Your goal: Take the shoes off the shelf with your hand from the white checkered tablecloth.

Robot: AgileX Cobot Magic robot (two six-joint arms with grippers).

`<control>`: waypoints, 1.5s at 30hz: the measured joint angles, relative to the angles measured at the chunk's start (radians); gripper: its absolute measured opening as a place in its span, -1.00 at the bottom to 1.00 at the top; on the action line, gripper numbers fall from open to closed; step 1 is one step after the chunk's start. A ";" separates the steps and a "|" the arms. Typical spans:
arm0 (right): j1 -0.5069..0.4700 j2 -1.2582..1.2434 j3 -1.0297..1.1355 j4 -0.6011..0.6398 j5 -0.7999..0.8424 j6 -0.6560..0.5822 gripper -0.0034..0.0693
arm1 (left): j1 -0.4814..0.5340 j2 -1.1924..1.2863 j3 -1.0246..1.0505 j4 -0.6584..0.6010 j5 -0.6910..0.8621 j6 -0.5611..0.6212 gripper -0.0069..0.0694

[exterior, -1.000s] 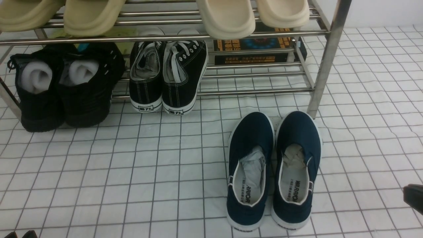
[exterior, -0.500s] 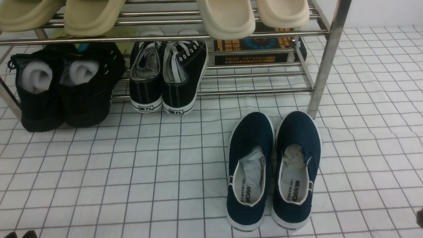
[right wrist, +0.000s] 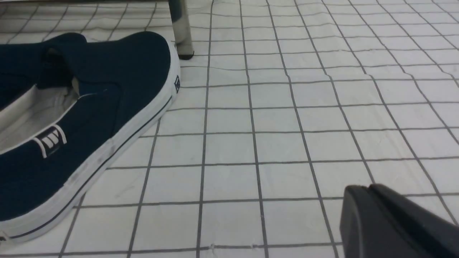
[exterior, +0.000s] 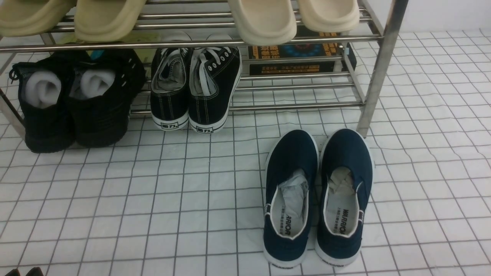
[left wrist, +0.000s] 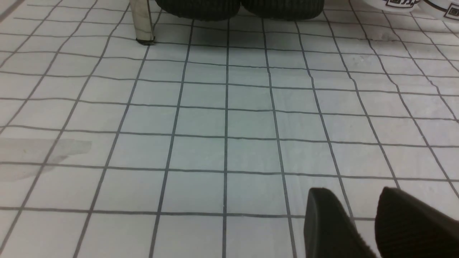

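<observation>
The pair of navy slip-on shoes [exterior: 316, 199] stands side by side on the white checkered tablecloth [exterior: 153, 199], heels toward me, just in front of the steel shelf's right front leg [exterior: 378, 69]. One navy shoe [right wrist: 89, 107] and that leg [right wrist: 181, 28] also show in the right wrist view. My right gripper [right wrist: 362, 191] is shut and empty, low over the cloth to the right of the shoes and apart from them; it is out of the front view. My left gripper [left wrist: 353, 200] is slightly open and empty over bare cloth; its tips [exterior: 23, 273] show at the bottom left.
On the shelf's lower tier stand all-black shoes stuffed with white foam [exterior: 73, 103], black lace-up sneakers [exterior: 195, 88] and a dark printed box [exterior: 295, 57]. Beige slippers [exterior: 261, 19] sit on the upper rails. The shelf's left leg [left wrist: 141, 21] stands ahead of my left gripper.
My right gripper, seen at the front view's right edge a second ago, has drawn back out of that view. The shoes and the left gripper have not moved.
</observation>
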 joint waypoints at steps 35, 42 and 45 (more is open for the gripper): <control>0.091 0.000 -0.002 -0.004 0.009 0.004 -0.72 | 0.000 0.000 0.000 0.000 0.000 0.000 -0.19; 0.091 0.000 -0.002 -0.006 0.009 0.004 -0.69 | 0.000 0.000 0.000 0.000 0.000 0.000 -0.19; 0.091 0.000 -0.002 -0.006 0.009 0.004 -0.68 | 0.000 0.000 0.000 0.000 0.000 0.000 -0.19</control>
